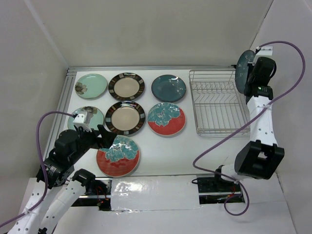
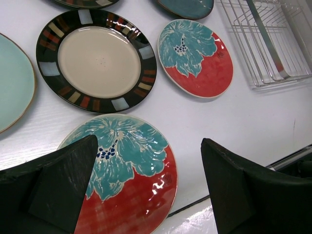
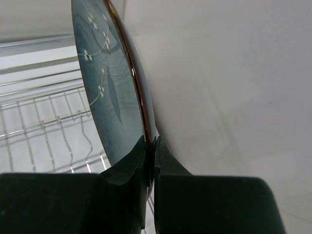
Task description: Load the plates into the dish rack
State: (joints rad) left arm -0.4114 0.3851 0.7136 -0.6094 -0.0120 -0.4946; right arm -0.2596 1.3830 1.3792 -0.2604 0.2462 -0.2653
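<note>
Looking down from above, I judge the first plate to be the step in hand: the right claw (image 1: pixel 250 80) is clamped on a dark teal plate (image 1: pixel 243 68), holding it on edge over the far right side of the dish rack (image 1: pixel 218 130), which holds nothing (every tine bare). Seven other plates lie flat on the worktop (image 1: pixel 170 156), left of the rack. The left claw (image 1: pixel 105 139) hovers wide open at the nearest red-and-teal plate (image 1: pixel 118 157). From the left wrist, its fingers (image 2: pixel 63 180) stand spread over that plate's rim, apparently touching nothing. From the right wrist, the jaws pinch the teal plate's lower rim, with rack wires below and to the left. Next, I'd say, the plate must come down squarely between two tines before release; a tilt could topple it.
</note>
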